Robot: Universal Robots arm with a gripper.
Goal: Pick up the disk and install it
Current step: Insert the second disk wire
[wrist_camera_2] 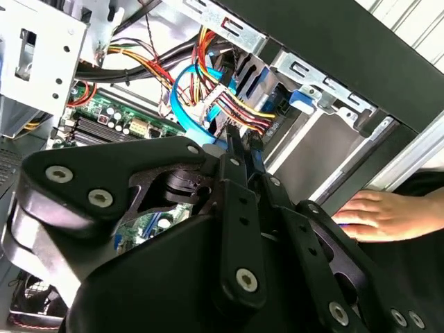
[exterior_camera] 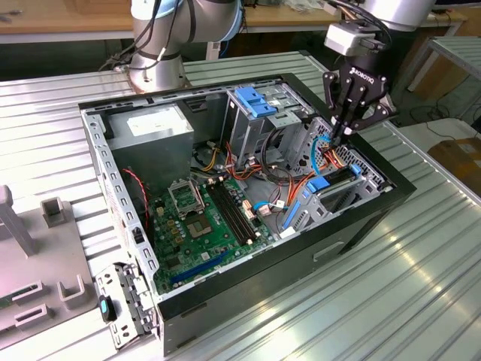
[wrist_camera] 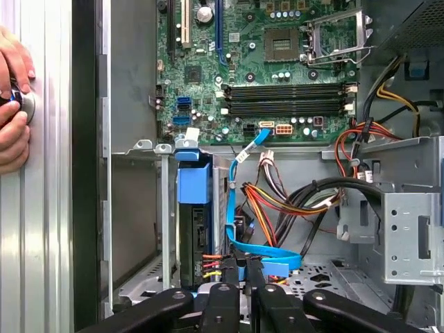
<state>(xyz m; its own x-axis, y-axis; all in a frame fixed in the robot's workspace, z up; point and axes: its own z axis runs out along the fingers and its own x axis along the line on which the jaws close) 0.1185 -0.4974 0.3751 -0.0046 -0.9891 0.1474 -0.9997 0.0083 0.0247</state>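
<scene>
The disk [wrist_camera: 193, 232] stands on edge in the drive cage at the corner of the open computer case [exterior_camera: 316, 252], with its blue plastic frame [wrist_camera: 193, 184] on top. In the exterior view the disk [exterior_camera: 333, 183] sits low in the cage on the exterior view's right. Coloured power wires run to its end. My gripper [exterior_camera: 340, 138] hangs just above the cage among the cables, apart from the disk. Its fingers [wrist_camera: 223, 277] are pressed together beside a blue flat cable [wrist_camera: 232, 208]. In the second wrist view the gripper [wrist_camera_2: 244, 144] points into the cable bundle. Whether it pinches a cable I cannot tell.
A grey power-supply box [exterior_camera: 154, 124] and a metal cage with a blue handle [exterior_camera: 255, 101] sit at the far end of the case. The green motherboard [exterior_camera: 210, 218] lies on its floor. A person's hand [wrist_camera_2: 388, 215] rests on the table outside the case wall. Grey fixtures [exterior_camera: 45, 248] stand at the exterior view's left.
</scene>
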